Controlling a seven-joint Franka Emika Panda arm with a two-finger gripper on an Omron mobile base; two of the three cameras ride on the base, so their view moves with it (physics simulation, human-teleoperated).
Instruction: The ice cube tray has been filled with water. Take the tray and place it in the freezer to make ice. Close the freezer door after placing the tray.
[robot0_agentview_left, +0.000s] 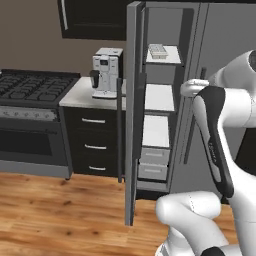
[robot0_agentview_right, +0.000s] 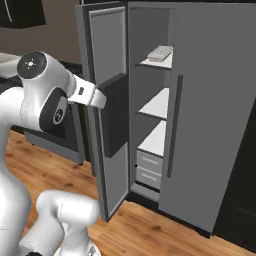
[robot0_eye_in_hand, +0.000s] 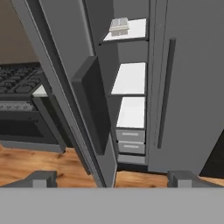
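Observation:
The ice cube tray (robot0_agentview_left: 158, 51) (robot0_agentview_right: 160, 53) (robot0_eye_in_hand: 119, 26) lies on the top white shelf inside the freezer (robot0_agentview_left: 159, 97) (robot0_agentview_right: 155, 105) (robot0_eye_in_hand: 130, 78). The freezer door (robot0_agentview_left: 132, 110) (robot0_agentview_right: 102, 60) (robot0_eye_in_hand: 65, 57) stands wide open, swung out to the left, with a dark bin on its inner face. My gripper (robot0_eye_in_hand: 113, 179) is open and holds nothing. It is pulled back from the compartment and faces it, with the door's free edge between its fingertips (robot0_eye_in_hand: 41, 178) in the hand view.
The fridge's right door (robot0_agentview_right: 210, 110) with its long vertical handle is shut. Left of the fridge, a counter (robot0_agentview_left: 82, 95) carries a coffee machine (robot0_agentview_left: 106, 72) over dark drawers. A black stove (robot0_agentview_left: 35, 85) stands further left. Wooden floor (robot0_agentview_left: 60, 210) lies in front.

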